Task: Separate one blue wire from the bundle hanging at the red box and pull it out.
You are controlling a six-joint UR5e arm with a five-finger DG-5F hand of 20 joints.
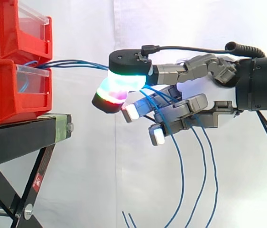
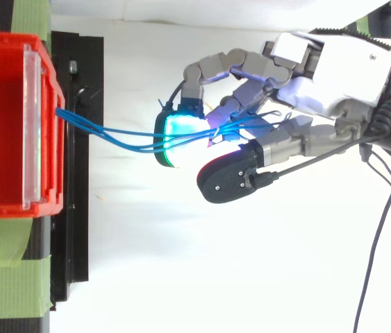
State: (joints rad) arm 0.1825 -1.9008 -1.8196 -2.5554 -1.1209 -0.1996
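Blue wires [image 1: 76, 63] leave the gap between the two stacked red bins [image 1: 5, 90] and run nearly level to the right. My hand [image 1: 204, 92] is a short way right of the bins, shut on the wires between two glowing pads [image 1: 119, 85]. From above, the blue wires [image 2: 112, 135] fan out from the bin's front [image 2: 49, 139] and meet at the cyan pad of the hand [image 2: 334, 69]. Behind the pinch the wires loop through the curled fingers and hang down in long arcs [image 1: 180, 180]. I cannot tell how many strands lie between the pads.
The bins stand on a black stand [image 1: 19, 137] with green tape [image 2: 14, 284] on its top. A white curtain hangs behind. Two loose wire ends [image 1: 126, 219] dangle low in the side view.
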